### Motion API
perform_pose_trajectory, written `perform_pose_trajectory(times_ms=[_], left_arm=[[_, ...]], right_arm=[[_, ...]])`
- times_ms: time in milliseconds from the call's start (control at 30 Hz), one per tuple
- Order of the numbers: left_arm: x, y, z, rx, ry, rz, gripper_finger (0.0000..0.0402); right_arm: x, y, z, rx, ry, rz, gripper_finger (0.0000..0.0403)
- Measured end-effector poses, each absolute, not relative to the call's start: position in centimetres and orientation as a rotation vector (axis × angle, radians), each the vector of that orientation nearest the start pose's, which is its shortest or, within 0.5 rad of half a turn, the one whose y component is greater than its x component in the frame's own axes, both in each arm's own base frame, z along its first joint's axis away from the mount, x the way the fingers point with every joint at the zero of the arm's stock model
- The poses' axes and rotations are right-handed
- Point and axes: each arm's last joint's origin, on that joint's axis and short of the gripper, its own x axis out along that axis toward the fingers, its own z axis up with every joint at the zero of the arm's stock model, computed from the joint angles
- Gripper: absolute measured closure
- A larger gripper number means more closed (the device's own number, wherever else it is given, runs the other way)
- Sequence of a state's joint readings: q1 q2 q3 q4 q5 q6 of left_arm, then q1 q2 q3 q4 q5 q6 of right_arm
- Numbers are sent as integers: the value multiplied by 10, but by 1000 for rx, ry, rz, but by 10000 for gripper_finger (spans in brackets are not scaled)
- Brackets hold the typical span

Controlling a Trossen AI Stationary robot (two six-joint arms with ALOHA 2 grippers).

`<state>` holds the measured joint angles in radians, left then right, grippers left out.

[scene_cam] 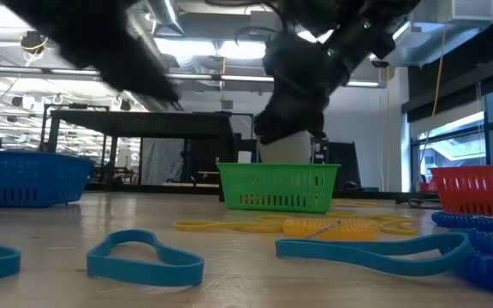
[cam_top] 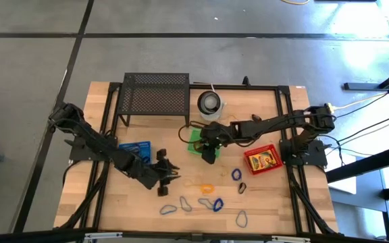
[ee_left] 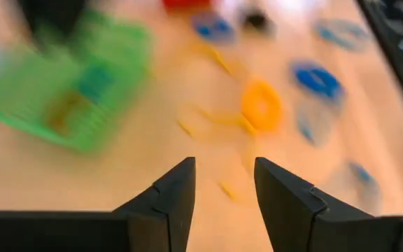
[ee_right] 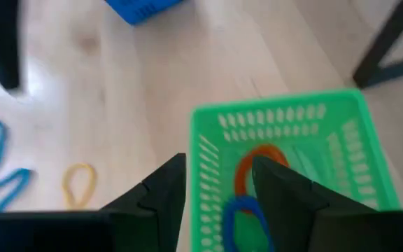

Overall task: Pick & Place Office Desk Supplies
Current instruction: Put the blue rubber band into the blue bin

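Right wrist view: right gripper [ee_right: 215,183], jaws parted and empty, hangs directly above the green basket [ee_right: 341,122], orange loop [ee_right: 257,164] lying inside below.

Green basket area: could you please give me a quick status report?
Right gripper open above green basket, nothing held. Orange loop and blue loop lie inside basket. Left gripper open, empty, over table. Nothing blocking.

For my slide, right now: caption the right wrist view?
Right pincer open above green basket holding an orange loop and a blue loop.
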<state>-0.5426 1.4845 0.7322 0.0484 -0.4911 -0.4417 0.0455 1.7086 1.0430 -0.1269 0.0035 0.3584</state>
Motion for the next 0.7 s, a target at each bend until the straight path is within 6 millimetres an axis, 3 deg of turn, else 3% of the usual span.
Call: perform_pose_trajectory(times_ms=[200,433,700], left_arm=[[241,-152,174,-267,842,-194,260],[234,-172,170,-250,820,-242,260],[251,-191,144,-301,741,-307,260]], right_arm=[[355,26,195,278,786,-60,236],[355,26,195,279,786,-61,236],[355,26,195,279,785,-61,236]])
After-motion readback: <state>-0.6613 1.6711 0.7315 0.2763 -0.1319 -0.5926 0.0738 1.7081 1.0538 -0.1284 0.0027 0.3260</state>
